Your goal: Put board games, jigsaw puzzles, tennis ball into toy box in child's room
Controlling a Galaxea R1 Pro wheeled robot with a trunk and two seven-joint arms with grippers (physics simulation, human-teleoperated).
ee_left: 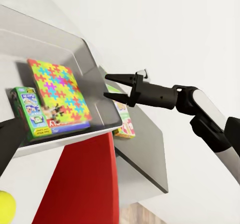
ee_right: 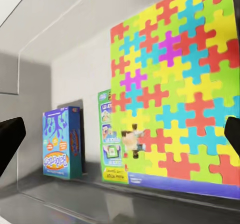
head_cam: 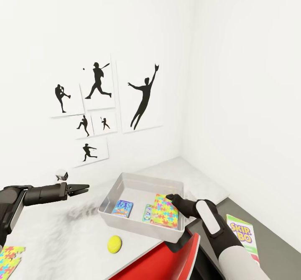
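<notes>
Grey plastic toy box (head_cam: 125,183) sits on the table (head_cam: 50,234) near the room corner, w/ three toys inside: a blue board game (head_cam: 123,208), a green-edged board game (head_cam: 147,212) and a yellow jigsaw puzzle (head_cam: 164,210) lying partly over it. Right gripper (head_cam: 170,197) hangs just above the puzzle's far edge at the box's right side; in the left wrist view its fingers stand apart w/ nothing between them, so the puzzle looks released.

Left gripper (head_cam: 83,187) hovers over the table left of the box, fingertips apart, empty.

Not yet in: tennis ball (head_cam: 114,244) on the table just in front of the box, a second jigsaw puzzle (head_cam: 8,260) at the near left edge, and the Skip-Bo game (head_cam: 241,234) on the dark corner section.

Next, prob. lift the right arm straight up clear of the rim (don't drag the puzzle), then take the ball from above, since it'll roll.
</notes>
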